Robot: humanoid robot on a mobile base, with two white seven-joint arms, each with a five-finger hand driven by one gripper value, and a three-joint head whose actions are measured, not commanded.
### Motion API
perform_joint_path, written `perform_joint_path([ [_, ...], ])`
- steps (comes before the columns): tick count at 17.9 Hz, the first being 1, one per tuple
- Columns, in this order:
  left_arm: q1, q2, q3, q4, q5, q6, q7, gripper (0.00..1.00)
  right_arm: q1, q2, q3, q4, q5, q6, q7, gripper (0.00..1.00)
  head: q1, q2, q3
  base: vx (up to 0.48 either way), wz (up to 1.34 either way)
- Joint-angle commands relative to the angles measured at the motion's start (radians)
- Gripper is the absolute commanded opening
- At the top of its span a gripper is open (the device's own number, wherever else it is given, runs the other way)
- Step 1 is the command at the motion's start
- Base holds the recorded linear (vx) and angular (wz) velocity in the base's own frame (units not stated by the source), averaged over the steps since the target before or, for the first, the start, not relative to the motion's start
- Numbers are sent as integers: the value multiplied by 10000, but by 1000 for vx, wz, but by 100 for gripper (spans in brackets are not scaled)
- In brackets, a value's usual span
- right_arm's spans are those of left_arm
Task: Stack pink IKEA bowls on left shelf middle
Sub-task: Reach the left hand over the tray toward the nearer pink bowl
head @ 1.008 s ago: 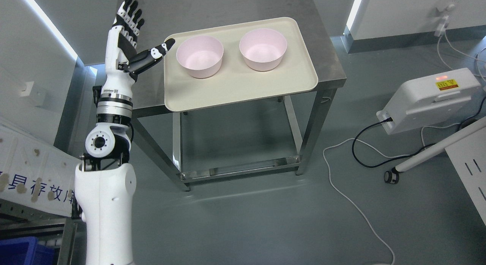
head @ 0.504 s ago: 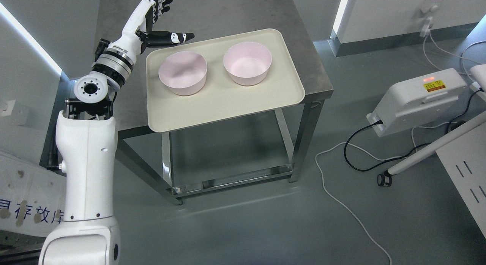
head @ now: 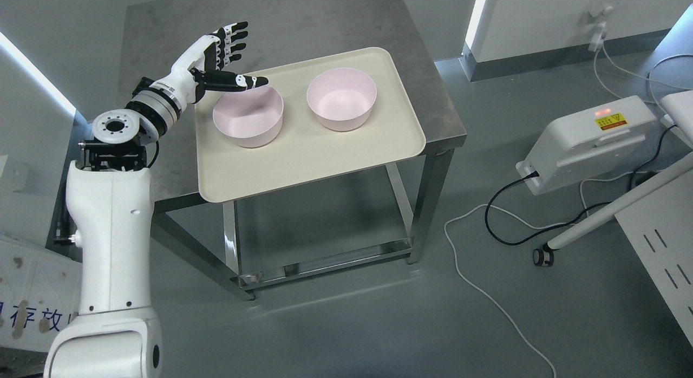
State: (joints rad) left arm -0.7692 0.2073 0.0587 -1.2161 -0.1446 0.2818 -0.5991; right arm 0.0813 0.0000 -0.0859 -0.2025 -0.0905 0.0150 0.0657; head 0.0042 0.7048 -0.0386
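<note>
Two pink bowls stand side by side on a cream tray (head: pixel 308 161) on a steel table (head: pixel 303 20). The left bowl (head: pixel 248 118) is nearest my left hand (head: pixel 230 61); the right bowl (head: pixel 341 99) stands apart from it. My left hand hovers at the far left rim of the left bowl, fingers spread and holding nothing, with the thumb stretched over the bowl's back edge. Whether the thumb touches the rim I cannot tell. My right arm does not show.
The tray overhangs the table's front edge. A white device (head: pixel 590 142) with a red light lies on the floor at the right, with black and white cables (head: pixel 487 226) trailing from it. A white wheeled leg (head: pixel 595 221) and a panel (head: pixel 666 259) stand at the far right.
The camera has shifted, so the table sits further left and lower in the picture. My left arm has swung down and forward, bringing the open hand from beside the tray to the left bowl's rim.
</note>
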Motion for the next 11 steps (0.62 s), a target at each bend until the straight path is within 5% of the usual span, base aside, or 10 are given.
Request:
perform_joint_path([
  [1, 68, 1220, 104, 242, 96, 142, -739, 90, 0, -175, 0, 0, 0, 3, -59, 100, 0, 0, 0, 16, -28],
  [11, 8, 1578, -2105, -603, -1110, 127, -1526, 81, 0, -175, 0, 0, 0, 3, -44, 100, 0, 0, 0, -1, 1],
])
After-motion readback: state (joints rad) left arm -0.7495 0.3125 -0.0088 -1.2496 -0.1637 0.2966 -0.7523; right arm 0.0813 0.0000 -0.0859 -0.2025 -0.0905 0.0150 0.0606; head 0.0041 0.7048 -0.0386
